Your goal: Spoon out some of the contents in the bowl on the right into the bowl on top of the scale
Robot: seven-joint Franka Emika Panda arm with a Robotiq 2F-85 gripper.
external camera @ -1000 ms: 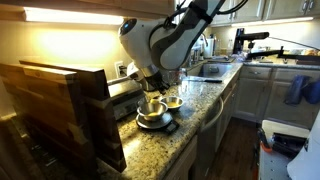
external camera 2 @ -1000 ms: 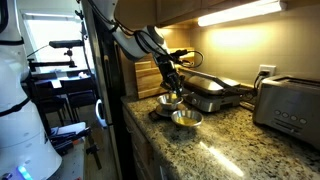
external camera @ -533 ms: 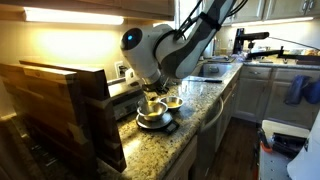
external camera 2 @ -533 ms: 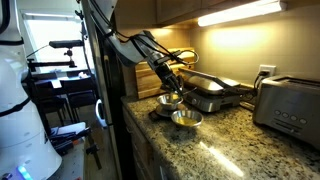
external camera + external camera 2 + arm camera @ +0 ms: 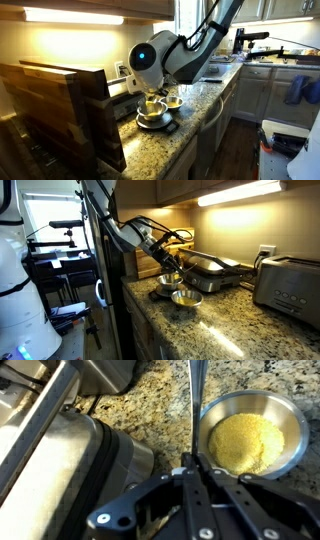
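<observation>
— How did the pincer (image 5: 193,460) stand?
— Clamped tight on the thin handle of the spoon (image 5: 193,405). The handle ran straight past the top edge of the wrist view, so its end was out of sight.
— And the contents (image 5: 243,442)?
— A yellow heap in the steel bowl (image 5: 296,420) on the granite table (image 5: 150,405), just right of the handle.
— The scale?
— In an exterior view the dark scale (image 5: 165,126) lay under the second bowl (image 5: 152,113), with the pincer right above that bowl. A silver griddle (image 5: 70,460) sat close by
</observation>
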